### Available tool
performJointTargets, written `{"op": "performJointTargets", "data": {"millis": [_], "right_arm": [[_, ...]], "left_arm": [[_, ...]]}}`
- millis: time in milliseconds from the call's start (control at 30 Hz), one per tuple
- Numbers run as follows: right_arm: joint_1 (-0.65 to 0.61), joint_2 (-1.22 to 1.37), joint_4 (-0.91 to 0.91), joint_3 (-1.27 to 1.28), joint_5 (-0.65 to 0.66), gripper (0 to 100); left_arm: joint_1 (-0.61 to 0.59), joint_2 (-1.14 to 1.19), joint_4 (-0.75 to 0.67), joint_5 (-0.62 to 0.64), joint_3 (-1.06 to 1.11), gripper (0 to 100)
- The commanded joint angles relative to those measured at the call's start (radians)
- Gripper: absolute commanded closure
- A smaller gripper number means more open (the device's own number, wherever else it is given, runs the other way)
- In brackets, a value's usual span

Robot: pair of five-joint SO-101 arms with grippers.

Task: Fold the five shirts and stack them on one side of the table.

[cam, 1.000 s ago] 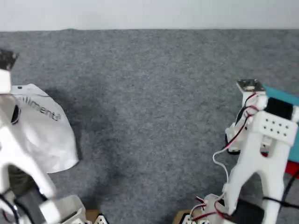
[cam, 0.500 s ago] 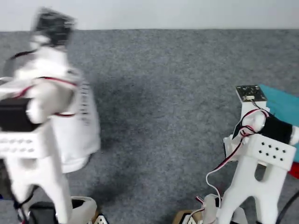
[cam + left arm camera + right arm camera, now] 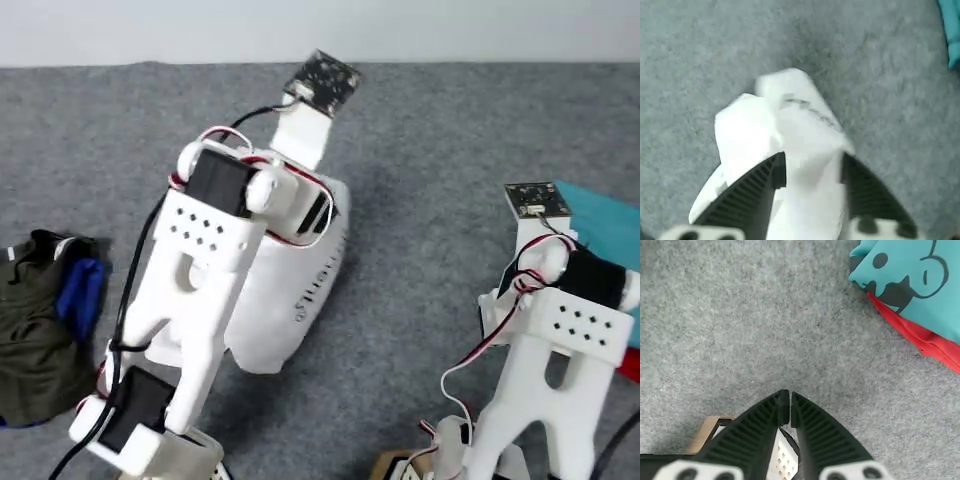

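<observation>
Left wrist view: the left claw (image 3: pixel 810 165) is letting go of a bunched white fabric shirt with grey print (image 3: pixel 790 115), which is coming away from the jaws above the grey carpeted surface (image 3: pixel 430 200). In the high view this shirt (image 3: pixel 290 300) drapes under the left arm near the middle of the surface.

The right claw (image 3: pixel 790 400) is closed on nothing, low over bare surface, near a teal printed shirt (image 3: pixel 910 285) lying on a red shirt (image 3: pixel 935 347). A crumpled dark olive and blue heap of garments (image 3: pixel 40 320) lies at the opposite edge.

Step in hand, as judged: positioning the white shirt for folding. The next move calls for spreading it flat, with the right claw taking one edge.
</observation>
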Motion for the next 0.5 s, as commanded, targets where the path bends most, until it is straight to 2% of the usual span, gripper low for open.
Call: {"op": "performJointTargets", "data": {"millis": [0,100,200,333,467], "right_arm": [[-0.013,-0.024,0.016,-0.008,0.012,93.5],[-0.022,-0.024,0.018,-0.014,0.012,82.7],[-0.111,-0.024,0.018,-0.015,0.009,74.9],[-0.360,-0.024,0.010,-0.015,-0.006,73.8],[-0.644,-0.013,-0.048,-0.015,-0.137,73.7]], "left_arm": [[-0.017,-0.026,0.015,0.031,-0.097,74],[-0.055,-0.043,0.061,0.023,-0.171,73],[-0.150,-0.083,0.064,-0.011,-0.165,74],[-0.394,-0.132,0.061,-0.020,-0.139,74],[-0.660,-0.149,0.061,-0.121,-0.079,77]]}}
